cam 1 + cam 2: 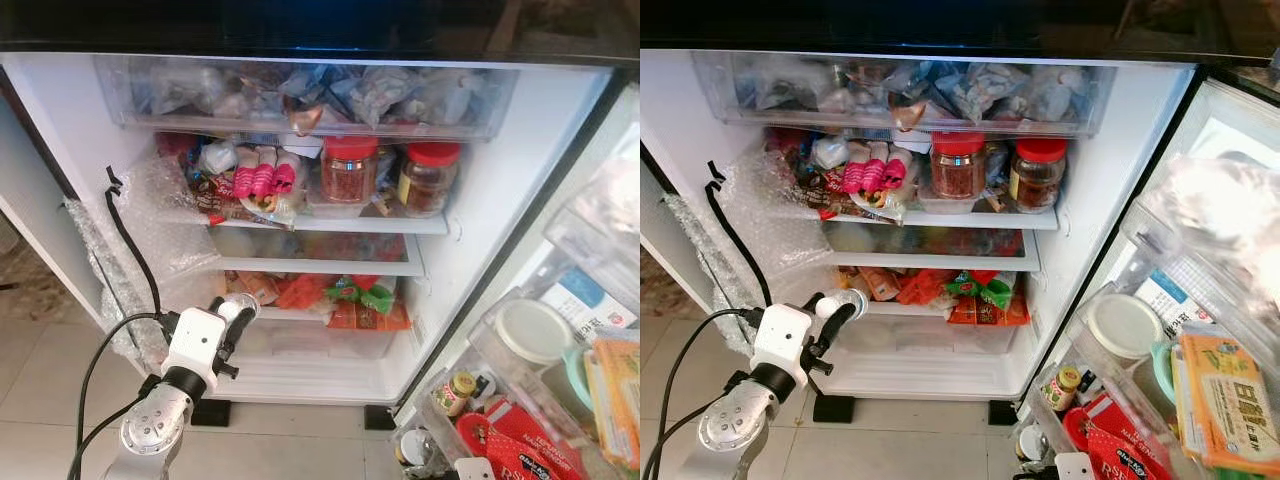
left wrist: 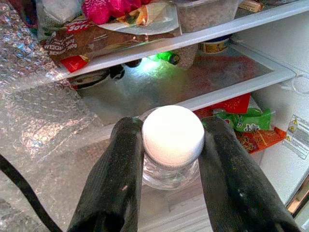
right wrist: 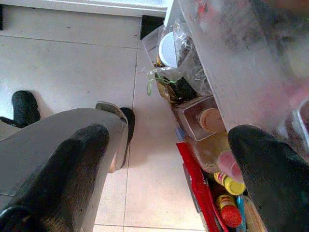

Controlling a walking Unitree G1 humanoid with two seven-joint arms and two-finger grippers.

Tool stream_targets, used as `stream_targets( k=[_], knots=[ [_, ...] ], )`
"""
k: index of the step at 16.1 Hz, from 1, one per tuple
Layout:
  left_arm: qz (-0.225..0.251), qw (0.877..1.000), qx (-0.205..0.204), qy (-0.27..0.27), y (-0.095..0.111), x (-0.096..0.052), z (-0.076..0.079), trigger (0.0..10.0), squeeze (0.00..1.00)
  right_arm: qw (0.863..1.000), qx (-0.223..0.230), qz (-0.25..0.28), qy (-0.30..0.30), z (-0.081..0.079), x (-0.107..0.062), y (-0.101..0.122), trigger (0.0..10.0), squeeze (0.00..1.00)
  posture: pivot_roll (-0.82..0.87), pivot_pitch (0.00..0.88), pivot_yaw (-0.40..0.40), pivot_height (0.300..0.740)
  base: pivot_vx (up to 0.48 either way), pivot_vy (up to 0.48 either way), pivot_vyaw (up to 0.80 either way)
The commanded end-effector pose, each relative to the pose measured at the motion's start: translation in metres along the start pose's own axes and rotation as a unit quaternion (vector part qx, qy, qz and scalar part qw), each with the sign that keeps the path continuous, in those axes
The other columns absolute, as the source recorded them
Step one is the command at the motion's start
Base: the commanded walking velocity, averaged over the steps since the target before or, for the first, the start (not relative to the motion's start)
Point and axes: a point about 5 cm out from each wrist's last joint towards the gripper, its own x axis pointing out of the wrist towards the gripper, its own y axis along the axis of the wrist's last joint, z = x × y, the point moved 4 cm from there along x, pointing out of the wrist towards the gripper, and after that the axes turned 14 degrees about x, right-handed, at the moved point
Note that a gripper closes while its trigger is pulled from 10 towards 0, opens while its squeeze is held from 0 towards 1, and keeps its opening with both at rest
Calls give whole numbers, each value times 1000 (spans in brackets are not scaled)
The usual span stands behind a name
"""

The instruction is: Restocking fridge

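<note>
Two black fingers of the left tool [image 2: 173,159] clamp a small clear jar [image 2: 170,170] just under its white cap [image 2: 173,135], held before the fridge [image 1: 500,190] at its lower shelves. It looks glassy: rigid, smooth, likely breakable, so a grip below the cap suits it. The right tool [image 3: 169,159] hangs spread wide by the door bins [image 1: 560,340].

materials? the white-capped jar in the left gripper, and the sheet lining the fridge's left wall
Small white-capped clear jar, held in the left gripper: the body looks like clear glass or hard plastic, see-through and glossy; the cap is matte white, probably plastic. Clear bubble-wrap sheet: thin plastic film, with rows of small glinting air bubbles.
</note>
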Motion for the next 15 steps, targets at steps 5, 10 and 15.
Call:
stream_targets(
  k=[5,10,15],
  knots=[
    [12,1000,11,2,9,3,-2,10000,0,1000,3,-6,0,3,-1,-2,10000,0,-48,74,-53,671,0,0,0],
    [12,1000,11,2,9,3,-2,10000,0,1000,4,-5,-3,4,-1,-2,10000,0,-48,75,-53,667,0,0,0],
    [10,1000,10,5,8,3,-3,10000,0,1000,18,3,6,2,-1,-1,10000,0,-48,75,-52,667,0,0,0]
  ],
)
